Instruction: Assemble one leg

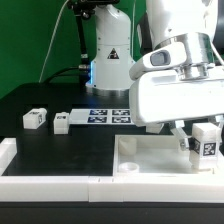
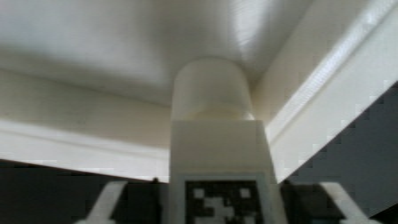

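My gripper (image 1: 201, 141) is shut on a leg (image 1: 208, 140), a small white block with a black-and-white tag. It holds the leg upright over the near right corner of the large white tray-like piece (image 1: 150, 160). In the wrist view the leg (image 2: 217, 120) runs from between my fingers (image 2: 111, 205) toward the tray's corner wall (image 2: 107, 110), its end close to or touching the rounded post there; contact cannot be told. My gripper (image 2: 217, 205) grips it at the tagged end. Two more legs (image 1: 35, 118) (image 1: 62, 122) lie on the black table at the exterior view's left.
The marker board (image 1: 110, 114) lies behind the tray. The arm's base (image 1: 110, 50) stands at the back. A white raised border (image 1: 50, 185) runs along the table's front edge and left side.
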You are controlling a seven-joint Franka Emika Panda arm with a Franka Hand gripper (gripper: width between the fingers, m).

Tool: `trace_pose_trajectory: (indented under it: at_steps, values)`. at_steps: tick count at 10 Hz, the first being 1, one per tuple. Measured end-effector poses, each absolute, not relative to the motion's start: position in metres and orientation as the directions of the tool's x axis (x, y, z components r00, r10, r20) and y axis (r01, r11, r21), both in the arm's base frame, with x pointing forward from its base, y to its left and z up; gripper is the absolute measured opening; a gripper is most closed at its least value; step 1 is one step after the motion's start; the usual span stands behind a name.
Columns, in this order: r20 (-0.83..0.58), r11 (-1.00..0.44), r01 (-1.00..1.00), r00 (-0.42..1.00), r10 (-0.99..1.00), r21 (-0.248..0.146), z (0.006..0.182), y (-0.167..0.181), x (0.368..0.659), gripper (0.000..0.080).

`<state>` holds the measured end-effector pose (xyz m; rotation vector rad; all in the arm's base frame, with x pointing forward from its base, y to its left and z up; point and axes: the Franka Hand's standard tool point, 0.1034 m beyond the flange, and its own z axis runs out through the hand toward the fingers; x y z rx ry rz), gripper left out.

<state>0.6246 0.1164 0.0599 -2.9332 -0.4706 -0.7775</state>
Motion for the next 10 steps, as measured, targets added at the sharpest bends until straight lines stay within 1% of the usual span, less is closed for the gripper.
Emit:
trace_pose_trajectory:
  at_steps: [1,2,3,4,5,6,7,8,10]
  values:
    - [0.494,-0.951,0.31,0.825,0.274,0.01,0.06,0.116,0.625,0.0502]
    - [0.494,-0.951,0.31,0.825,0.274,0.01,0.06,0.116,0.625,0.0502]
    - [0.494,-0.951,0.31,0.825,0.274,0.01,0.06,0.116,0.625,0.0616]
    - [0.494,-0.951,0.31,0.825,0.274,0.01,0.06,0.116,0.625,0.0616]
    - [0.494,-0.951,0.31,0.825,0.274,0.01,0.06,0.116,0.625,0.0642]
    - [0.494,-0.951,0.31,0.825,0.274,0.01,0.06,0.116,0.625,0.0648]
    - [0.49,-0.951,0.309,0.828,0.273,0.006,0.066,0.117,0.626,0.0648]
    - [0.493,-0.951,0.311,0.826,0.272,0.005,0.078,0.12,0.628,0.0649]
    - [0.497,-0.951,0.31,0.824,0.272,0.007,0.086,0.119,0.631,0.0649]
